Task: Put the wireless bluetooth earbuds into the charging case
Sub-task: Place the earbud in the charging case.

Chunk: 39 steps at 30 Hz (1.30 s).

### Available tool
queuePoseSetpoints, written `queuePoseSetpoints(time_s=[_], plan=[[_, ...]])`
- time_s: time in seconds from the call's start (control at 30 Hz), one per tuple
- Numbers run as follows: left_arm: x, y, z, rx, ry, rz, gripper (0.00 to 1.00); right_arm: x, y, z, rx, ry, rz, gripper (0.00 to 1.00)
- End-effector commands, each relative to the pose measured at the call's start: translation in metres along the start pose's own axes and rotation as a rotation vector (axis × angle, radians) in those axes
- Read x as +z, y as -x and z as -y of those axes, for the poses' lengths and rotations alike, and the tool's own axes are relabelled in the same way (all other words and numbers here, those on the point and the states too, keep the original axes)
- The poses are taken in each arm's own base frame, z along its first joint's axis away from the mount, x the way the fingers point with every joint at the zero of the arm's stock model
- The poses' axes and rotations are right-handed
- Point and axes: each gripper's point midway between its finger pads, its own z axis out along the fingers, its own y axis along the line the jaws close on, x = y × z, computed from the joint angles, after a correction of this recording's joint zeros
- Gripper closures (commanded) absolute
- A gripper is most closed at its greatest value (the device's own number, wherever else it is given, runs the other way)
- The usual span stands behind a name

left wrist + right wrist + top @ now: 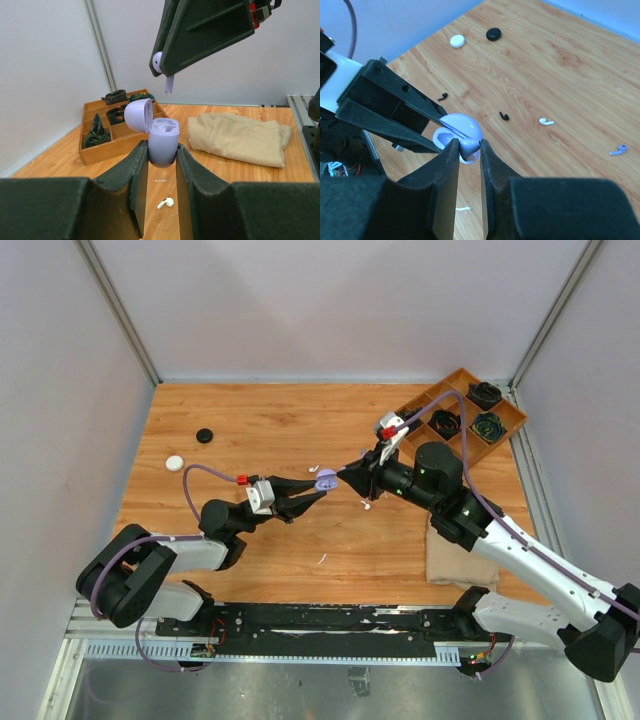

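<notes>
**caller:** what is on your screens, biggest thing first?

**me:** a wooden table. a divided wooden tray with dark items sits at its far right corner, and a folded beige cloth lies by the right arm's base. the two arms meet nose to nose over the middle of the table.

**caller:** and the claws?

**me:** my left gripper is pinching the lavender charging case by its sides. the case is upright, held off the table, with its lid flipped open. my right gripper is pressed onto a lavender earbud, stem down, right above the open case and not yet seated.

**caller:** how far along are we?

**me:** i'd say early to midway. i cannot tell whether a bud already sits inside the case. loose on the table i see two white earbuds, a second lavender earbud and two black earbuds, all well apart from the case. a black disc and a white disc lie far left.
</notes>
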Motion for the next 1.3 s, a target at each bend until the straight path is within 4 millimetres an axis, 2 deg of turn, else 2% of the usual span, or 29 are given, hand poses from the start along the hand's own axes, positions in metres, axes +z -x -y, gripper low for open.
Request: queuePoseSetpoints(time_s=[0.0,0.37,0.8,1.27], plan=[[0.004,0.062,-0.001,0.155,-0.006,0.221,1.00,0.005,0.027,-0.016,-0.022,0.066,0.121,0.84],[0.002,0.067,-0.003,0.134,0.022,0.235,1.00,0.009,0.015,-0.019,0.016,0.086,0.136,0.84],[0.002,0.066,-0.009,0.125,0.054,0.236,1.00,0.026,0.010,-0.030,0.014,0.130,0.130,0.84],[0.000,0.072,-0.012,0.119,0.078,0.254,1.00,0.035,0.004,-0.025,0.001,0.094,0.095,0.83]])
